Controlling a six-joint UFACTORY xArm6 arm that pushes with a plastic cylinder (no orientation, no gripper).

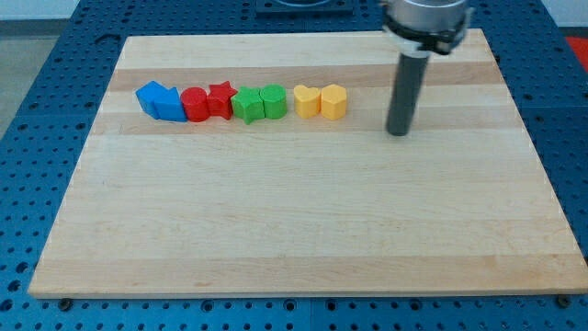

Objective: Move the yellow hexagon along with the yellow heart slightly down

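The yellow hexagon (333, 101) and the yellow heart (306, 101) sit side by side, touching, at the right end of a row of blocks near the view's top. The heart is left of the hexagon. My tip (397, 132) rests on the board to the right of the hexagon and a little lower, with a clear gap between them. The dark rod rises from the tip to the arm's mount at the view's top.
The same row holds, from the left, two blue blocks (158, 100), a red cylinder (194, 105), a red star (219, 98), a green star (246, 105) and a green cylinder (273, 100). All lie on a wooden board (294, 221) over a blue perforated table.
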